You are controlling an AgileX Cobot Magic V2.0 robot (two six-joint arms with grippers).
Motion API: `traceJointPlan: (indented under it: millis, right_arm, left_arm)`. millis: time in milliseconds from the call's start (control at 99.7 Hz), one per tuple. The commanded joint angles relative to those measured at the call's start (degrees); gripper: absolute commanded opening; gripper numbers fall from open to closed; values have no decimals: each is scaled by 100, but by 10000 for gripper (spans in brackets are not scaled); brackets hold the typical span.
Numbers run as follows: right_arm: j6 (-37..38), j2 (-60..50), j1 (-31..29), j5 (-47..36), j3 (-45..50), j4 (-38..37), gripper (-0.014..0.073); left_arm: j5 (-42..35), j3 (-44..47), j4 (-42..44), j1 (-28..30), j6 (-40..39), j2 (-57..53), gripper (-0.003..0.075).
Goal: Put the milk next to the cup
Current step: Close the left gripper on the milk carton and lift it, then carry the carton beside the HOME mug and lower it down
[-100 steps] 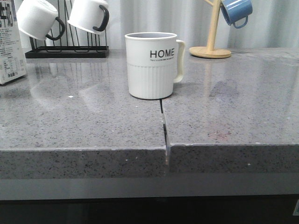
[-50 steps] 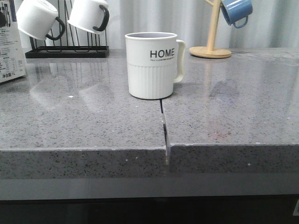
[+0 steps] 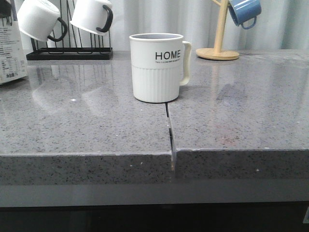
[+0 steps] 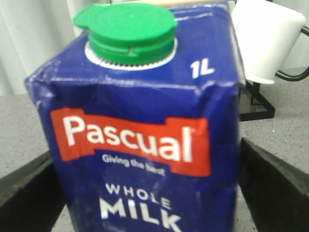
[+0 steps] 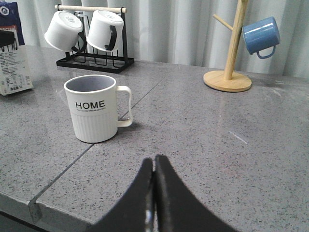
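Note:
The milk [image 4: 140, 145], a carton with a dark blue top and a green cap, fills the left wrist view. My left gripper [image 4: 145, 203] is shut on it, with a dark finger [image 4: 273, 183] on each side. In the front view the milk [image 3: 12, 53] is at the far left edge of the counter. The cup [image 3: 157, 67] marked HOME stands mid-counter, well to its right and apart from it. The right wrist view shows the cup [image 5: 94, 108] ahead of my right gripper [image 5: 154, 162], which is shut and empty, and the milk [image 5: 12, 63] far off to the side.
A black rack [image 3: 70, 50] with two white mugs [image 3: 91, 17] stands behind the milk. A wooden mug tree [image 3: 219, 48] holding a blue mug [image 3: 244, 12] is at the back right. A seam [image 3: 170, 130] splits the grey counter [image 3: 241, 116] below the cup.
The milk at the far left has turned a little and its lower edge has risen slightly in the front view. The cup has not moved.

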Motion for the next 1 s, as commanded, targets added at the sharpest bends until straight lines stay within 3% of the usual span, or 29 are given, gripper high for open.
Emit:
traceJointPlan:
  millis: [0, 50, 120, 291, 361, 582, 843, 993]
  right_arm:
    - [-26, 49, -21, -415, -154, -1, -68]
    - [-26, 49, -21, -415, -154, -1, -68]
    - [-26, 49, -21, -415, -154, -1, -68]
    - [-26, 49, -21, -415, -154, -1, -68]
    - [-26, 49, -21, -415, -154, -1, -68]
    - [-26, 49, -21, -415, -154, -1, -68]
    - [-26, 49, -21, -415, -154, -1, -68]
    - [-26, 49, -21, -415, -154, -1, -68]
  left_arm:
    - [-534, -305, 110, 19, -260, -33, 637]
    - [-576, -315, 127, 19, -288, 0, 624]
    - [-617, -315, 127, 7, -288, 11, 534]
    - [-631, -315, 127, 7, -288, 11, 113]
    - [-631, -315, 127, 7, -288, 11, 25]
    - [-433, -315, 101, -339, -288, -340, 22]
    - [-204, -292, -244, -1421, -241, -750, 22]
    - [-160, -292, -838, -2100, 516, -770, 22]
